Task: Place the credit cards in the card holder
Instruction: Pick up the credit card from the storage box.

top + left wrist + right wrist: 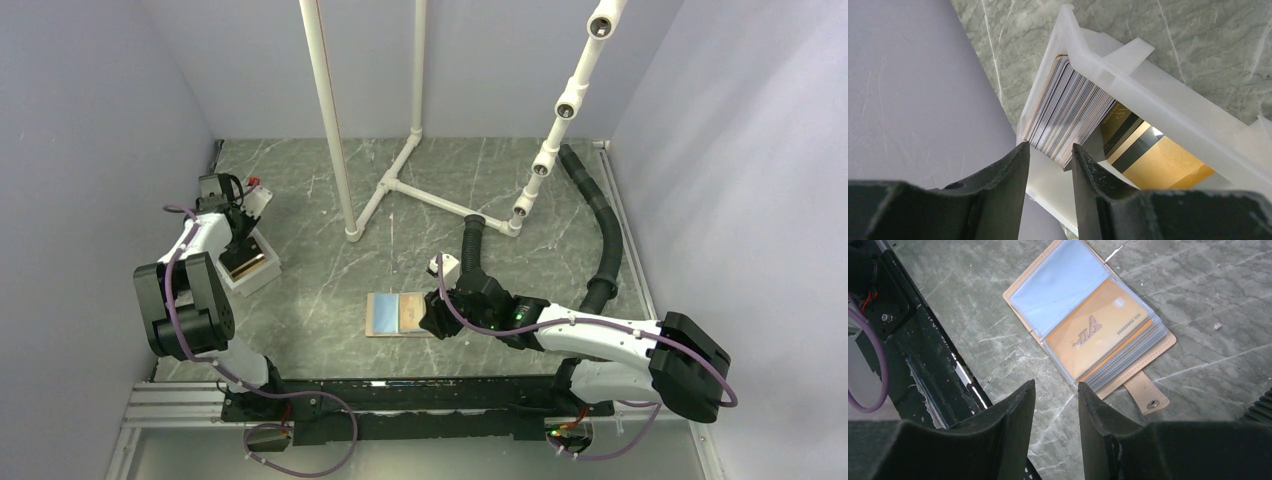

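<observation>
Closest to you, the left gripper's (1050, 150) black fingers stand slightly parted with nothing between them, poised just short of the white translucent plastic tray (1148, 95). Inside it, the thin glossy credit cards (1070, 115) stand packed on edge against one end. That probably offers you their edges, so the jaws can close over a single card rather than scrape one off a flat pile. One gold card with a black stripe (1153, 155) leans loose in the open part of the tray.

The right gripper (1056, 387) is also unclenched and empty, and hangs over the grey marbled table (1208, 285) just beside the tan folding card holder (1058, 285). The holder lies spread open, clear sleeves upward, with its little snap tab (1146, 392) flung out to the side. This likely keeps the pockets reachable. A gold card (1098, 335) already sits in one sleeve, while the bluish pocket next to it looks vacant.

From above, the tray is well apart from the holder, so you likely have to carry each card across. The right arm seems placed to steady the holder.
</observation>
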Motion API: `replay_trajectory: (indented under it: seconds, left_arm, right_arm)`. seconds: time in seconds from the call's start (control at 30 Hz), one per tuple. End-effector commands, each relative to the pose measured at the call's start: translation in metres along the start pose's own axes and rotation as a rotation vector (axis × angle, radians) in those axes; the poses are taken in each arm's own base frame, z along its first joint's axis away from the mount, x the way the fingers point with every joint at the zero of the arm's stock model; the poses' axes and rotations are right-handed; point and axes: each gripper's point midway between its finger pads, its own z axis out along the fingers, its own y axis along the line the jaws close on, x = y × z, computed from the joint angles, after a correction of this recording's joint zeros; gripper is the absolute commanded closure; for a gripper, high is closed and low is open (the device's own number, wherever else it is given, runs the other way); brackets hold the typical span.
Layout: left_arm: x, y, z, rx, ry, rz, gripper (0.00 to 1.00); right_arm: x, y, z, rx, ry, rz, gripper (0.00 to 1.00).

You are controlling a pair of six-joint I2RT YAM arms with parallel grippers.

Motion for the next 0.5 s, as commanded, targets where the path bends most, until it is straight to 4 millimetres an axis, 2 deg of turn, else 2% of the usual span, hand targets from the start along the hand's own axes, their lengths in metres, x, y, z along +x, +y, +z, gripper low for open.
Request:
replay_trajectory:
  seconds: [0.0, 0.07, 0.13, 0.17, 0.3, 0.47]
  left_arm:
    - [-0.005, 0.006, -0.004, -0.014, -0.031, 0.006, 0.54]
    - [-0.005, 0.003, -0.005, -0.003, -0.031, -0.004, 0.46]
    - [-0.005, -0.001, -0.005, 0.016, -0.036, -0.009, 0.32]
    - [-0.005, 0.000, -0.006, 0.012, -0.035, -0.017, 0.29]
    - [-0.005, -0.005, -0.007, 0.028, -0.053, -0.029, 0.19]
    - [0.000, -0.016, 0.006, 0.048, -0.036, -0.029, 0.14]
  right_arm:
    - [-0.018, 0.003, -0.003, -0.006, -0.058, -0.019, 0.60]
    - [-0.018, 0.004, -0.003, -0.008, -0.059, -0.019, 0.60]
    - [-0.018, 0.004, -0.003, -0.008, -0.059, -0.019, 0.60]
    - [-0.018, 0.004, -0.003, -0.010, -0.059, -0.019, 0.60]
    - [-0.019, 0.004, -0.003, -0.012, -0.062, -0.019, 0.60]
    - [-0.018, 0.005, -0.003, -0.016, -0.059, -0.020, 0.61]
